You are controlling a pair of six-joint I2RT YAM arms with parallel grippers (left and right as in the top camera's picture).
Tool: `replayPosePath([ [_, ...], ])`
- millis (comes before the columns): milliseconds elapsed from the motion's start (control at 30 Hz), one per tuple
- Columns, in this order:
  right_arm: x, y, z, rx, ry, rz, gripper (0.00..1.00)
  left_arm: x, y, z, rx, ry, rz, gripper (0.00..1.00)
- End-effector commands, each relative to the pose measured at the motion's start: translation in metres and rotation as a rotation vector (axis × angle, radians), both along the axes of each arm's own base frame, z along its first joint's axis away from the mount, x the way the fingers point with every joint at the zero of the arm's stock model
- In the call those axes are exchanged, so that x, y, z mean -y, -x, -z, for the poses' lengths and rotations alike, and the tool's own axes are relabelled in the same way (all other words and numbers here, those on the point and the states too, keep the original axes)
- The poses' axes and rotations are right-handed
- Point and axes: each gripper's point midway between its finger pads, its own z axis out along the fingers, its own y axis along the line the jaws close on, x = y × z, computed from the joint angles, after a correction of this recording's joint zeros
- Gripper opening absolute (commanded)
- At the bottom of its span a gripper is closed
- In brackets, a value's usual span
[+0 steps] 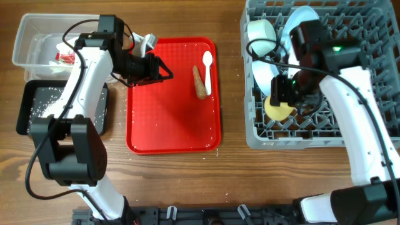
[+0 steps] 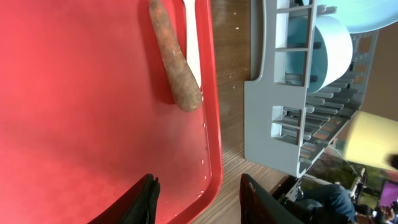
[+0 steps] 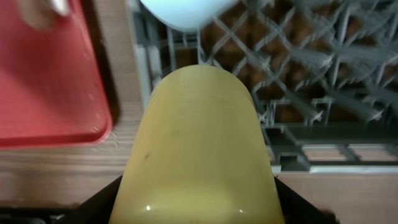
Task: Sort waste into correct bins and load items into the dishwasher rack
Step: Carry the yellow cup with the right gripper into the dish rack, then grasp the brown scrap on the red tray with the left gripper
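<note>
While the right fingers pinch the yellow cup over the rack, the left fingers hang spread above the red tray.

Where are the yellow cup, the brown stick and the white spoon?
yellow cup [image 3: 199,149]: right wrist view, its side wall.
brown stick [image 2: 174,59]: left wrist view, its middle.
white spoon [image 1: 208,60]: overhead view, its bowl.

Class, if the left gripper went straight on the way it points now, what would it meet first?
Most likely the brown sausage-like stick on the red tray, white spoon just beyond. The left gripper might pass above it; height is unclear.
</note>
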Motion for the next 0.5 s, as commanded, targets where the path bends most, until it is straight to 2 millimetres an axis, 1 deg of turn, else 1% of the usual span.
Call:
replayPosePath([
  [0, -0.006, 0.012, 0.039, -0.089, -0.031, 0.016, 0.47, -0.001, -0.001, -0.004, 0.028, -0.022, 0.007, 0.43],
  [67, -0.006, 0.018, 0.060, -0.117, -0.034, 0.019, 0.47, -0.001, -0.001, -0.004, 0.027, -0.022, 0.006, 0.43],
  [100, -0.006, 0.020, 0.068, -0.127, -0.032, 0.020, 0.47, -0.001, -0.001, -0.004, 0.027, -0.022, 0.006, 0.43],
  [167, -0.005, 0.024, 0.075, -0.139, -0.029, 0.020, 0.47, -0.001, -0.001, -0.004, 0.027, -0.022, 0.006, 0.43],
  [200, -0.005, 0.024, 0.078, -0.139, -0.029, 0.020, 0.52, -0.001, -0.001, -0.004, 0.027, -0.022, 0.006, 0.43],
  [233, -0.005, 0.022, 0.078, -0.131, -0.031, 0.019, 0.64, -0.001, -0.001, -0.004, 0.027, -0.022, 0.006, 0.43],
  [267, -0.006, 0.020, 0.078, -0.121, -0.033, 0.020, 0.73, -0.001, -0.001, -0.004, 0.027, -0.022, 0.006, 0.43],
  [300, -0.006, 0.018, 0.078, -0.115, -0.034, 0.019, 0.83, -0.001, -0.001, -0.004, 0.027, -0.022, 0.006, 0.43],
  [333, -0.006, 0.017, 0.078, -0.110, -0.035, 0.019, 0.90, -0.001, -0.001, -0.004, 0.027, -0.022, 0.006, 0.43],
  [367, -0.007, 0.014, 0.077, -0.099, -0.037, 0.019, 0.95, -0.001, -0.001, -0.004, 0.027, -0.022, 0.006, 0.42],
  [467, -0.009, 0.002, 0.065, -0.053, -0.046, 0.018, 0.96, -0.001, -0.001, -0.004, 0.026, -0.022, 0.006, 0.42],
])
